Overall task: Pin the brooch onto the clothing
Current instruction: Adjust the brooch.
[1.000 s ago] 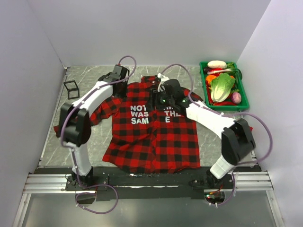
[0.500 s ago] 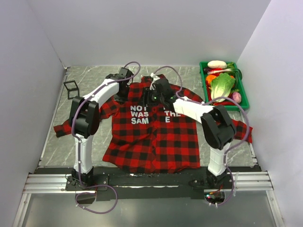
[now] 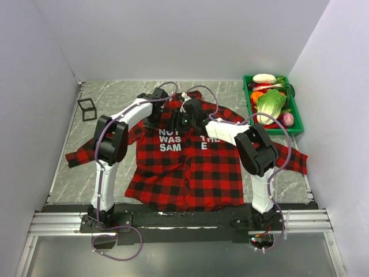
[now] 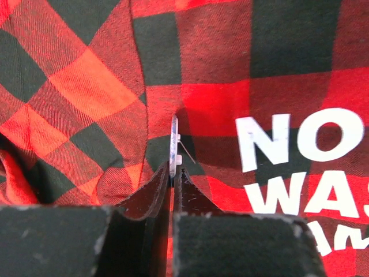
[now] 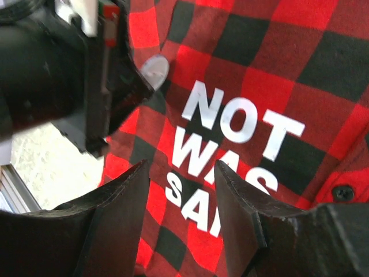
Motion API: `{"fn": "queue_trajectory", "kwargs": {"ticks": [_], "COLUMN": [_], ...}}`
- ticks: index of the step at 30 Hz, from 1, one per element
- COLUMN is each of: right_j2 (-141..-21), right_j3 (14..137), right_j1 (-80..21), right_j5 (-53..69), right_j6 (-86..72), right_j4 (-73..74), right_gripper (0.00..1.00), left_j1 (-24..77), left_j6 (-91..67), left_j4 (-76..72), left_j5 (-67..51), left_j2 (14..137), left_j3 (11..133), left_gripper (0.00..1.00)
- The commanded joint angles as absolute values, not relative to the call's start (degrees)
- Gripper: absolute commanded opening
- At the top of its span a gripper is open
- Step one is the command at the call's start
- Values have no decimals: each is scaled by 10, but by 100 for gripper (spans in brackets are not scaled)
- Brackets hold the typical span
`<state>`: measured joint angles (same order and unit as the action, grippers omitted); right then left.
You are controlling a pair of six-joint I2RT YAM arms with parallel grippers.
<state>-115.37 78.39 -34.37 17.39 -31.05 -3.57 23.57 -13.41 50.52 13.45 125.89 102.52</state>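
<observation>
Red-and-black plaid shirt (image 3: pixel 184 167) spread flat, front up, on the grey marbled surface (image 3: pixel 72 184). Its collar lies toward the far edge, its hem close to the near edge, and one sleeve reaches toward each side edge. White block letters (image 3: pixel 169 140) cross the chest.

The left pincer (image 4: pixel 173 174) is nearly closed and holds the brooch (image 4: pixel 173 141) between its two dark fingers (image 4: pixel 149 195). In the left wrist view the disc is seen edge-on as a thin pale sliver rising from the fingertips. A fine pin (image 4: pixel 187 151) slants out from the face that is turned toward the lettering. The right wrist view shows the same brooch (image 5: pixel 154 70) face-on, a small round greyish disc at the tip of the left pincer (image 5: pixel 135 86). It sits over the chest just beside the "N" of "NOT", on the side toward the far left corner. Whether the disc or pin touches the cloth cannot be told.

The right pincer (image 5: pixel 180 193) hangs over the lettering with its fingers (image 5: pixel 121 213) moderately apart and nothing between them.

From above, both pincers meet over the upper chest, left (image 3: pixel 157 112) and right (image 3: pixel 185 117). A green tray (image 3: pixel 297 120) of vegetables (image 3: pixel 270 105) stands at the far right corner. A small black wire-frame cube (image 3: pixel 87 109) stands near the far left corner, well apart from the shirt.
</observation>
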Motion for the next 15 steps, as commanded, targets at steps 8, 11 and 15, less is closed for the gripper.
{"fn": "queue_trajectory", "kwargs": {"ticks": [8, 11, 15], "right_j2": [-1190, -1194, -1195], "right_j3": [801, 797, 798], "right_j1": [-352, -351, -351], "right_j5": [163, 165, 169], "right_j6": [-323, -329, -330], "right_j4": [-76, -78, -77], "right_gripper": [55, 55, 55], "left_j1": [250, 250, 250], "left_j6": [-152, -149, -144], "left_j4": [541, 539, 526], "left_j5": [153, 141, 129], "left_j2": [1281, 1279, 1268], "left_j3": [1064, 1063, 1055], "left_gripper": [9, 10, 1]}}
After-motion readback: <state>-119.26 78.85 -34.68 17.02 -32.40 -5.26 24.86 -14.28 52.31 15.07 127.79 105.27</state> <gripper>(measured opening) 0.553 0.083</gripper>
